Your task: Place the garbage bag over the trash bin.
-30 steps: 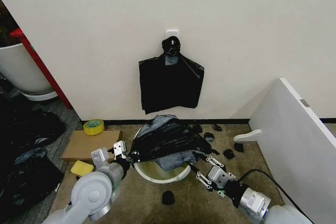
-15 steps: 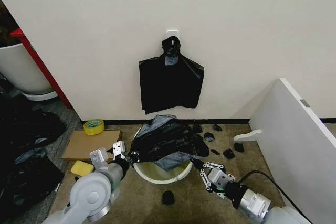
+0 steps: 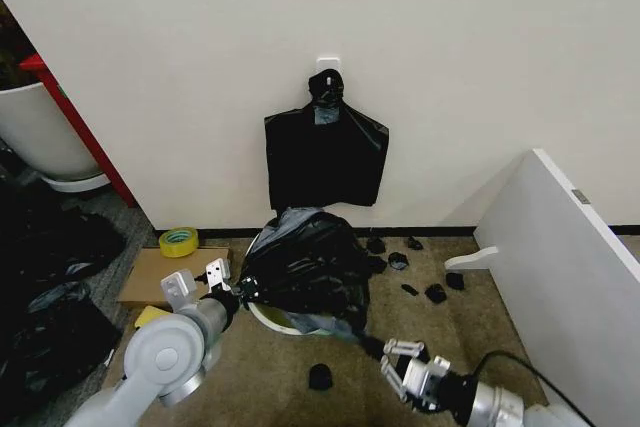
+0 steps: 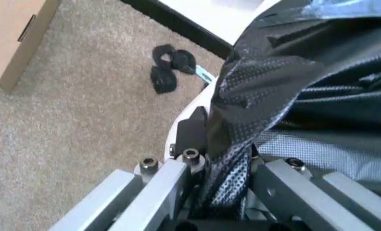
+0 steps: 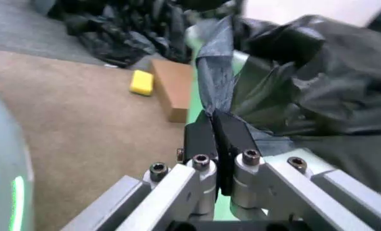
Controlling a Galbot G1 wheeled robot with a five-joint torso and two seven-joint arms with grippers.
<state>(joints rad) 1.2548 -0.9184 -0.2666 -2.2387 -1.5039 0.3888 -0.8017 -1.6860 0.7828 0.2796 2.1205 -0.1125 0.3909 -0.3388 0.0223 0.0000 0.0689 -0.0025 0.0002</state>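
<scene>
The glossy black garbage bag (image 3: 305, 269) lies draped over the trash bin (image 3: 268, 319), whose cream rim peeks out at the near left. At the bag's left edge, my left gripper (image 3: 237, 293) is shut on the plastic. My right gripper (image 3: 375, 347) is shut on a stretched tail of the bag, low and in front of the bin. The left wrist view has the bag (image 4: 306, 72) pinched between the fingers (image 4: 192, 131) beside the bin's rim (image 4: 199, 102). In the right wrist view the fingers (image 5: 207, 134) clamp a twisted fold of the bag (image 5: 306, 77).
A flat black bag bundle (image 3: 325, 152) hangs on the wall behind. A tape roll (image 3: 178, 241) and a cardboard box (image 3: 165, 272) sit left; black lumps (image 3: 320, 377) dot the carpet. A white panel (image 3: 570, 277) leans right, a large white pot (image 3: 35, 132) far left.
My right gripper has pulled back toward me and lower, stretching the bag forward. The bag now covers nearly all of the bin's opening. The left gripper shifted slightly left.
</scene>
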